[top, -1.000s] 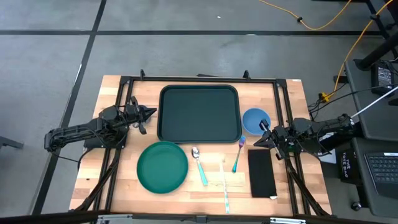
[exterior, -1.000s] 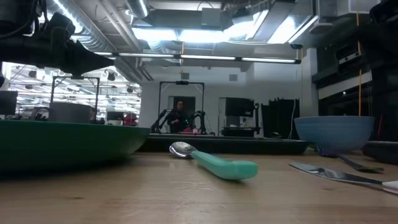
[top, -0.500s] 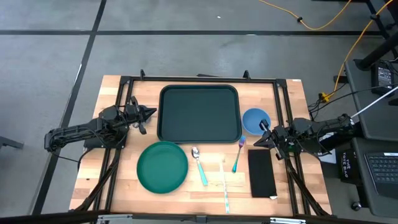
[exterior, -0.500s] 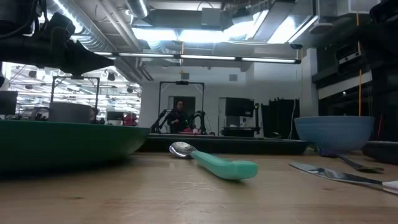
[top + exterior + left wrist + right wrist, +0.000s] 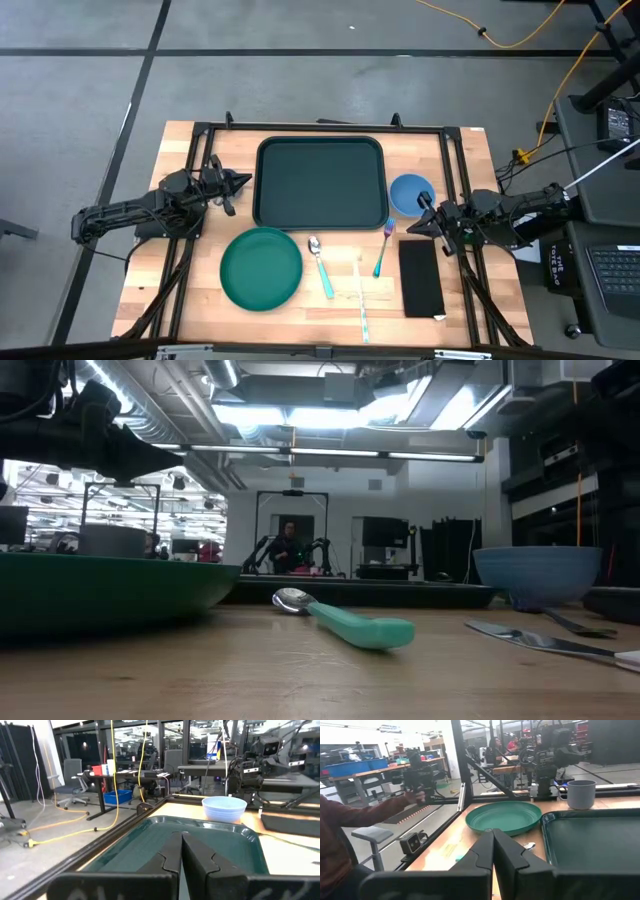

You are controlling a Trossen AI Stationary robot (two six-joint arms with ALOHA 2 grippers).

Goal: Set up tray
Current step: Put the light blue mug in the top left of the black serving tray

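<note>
Smooth dark plastic tray, matt green plate, pale wooden table.

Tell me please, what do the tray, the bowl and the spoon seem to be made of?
The tray: likely plastic, dark green, slightly glossy, with moulded rounded corners. The bowl: probably plastic, matte light blue, evenly coloured. The spoon: shiny metal head that reflects the lights, with a teal handle that looks like plastic.
</note>
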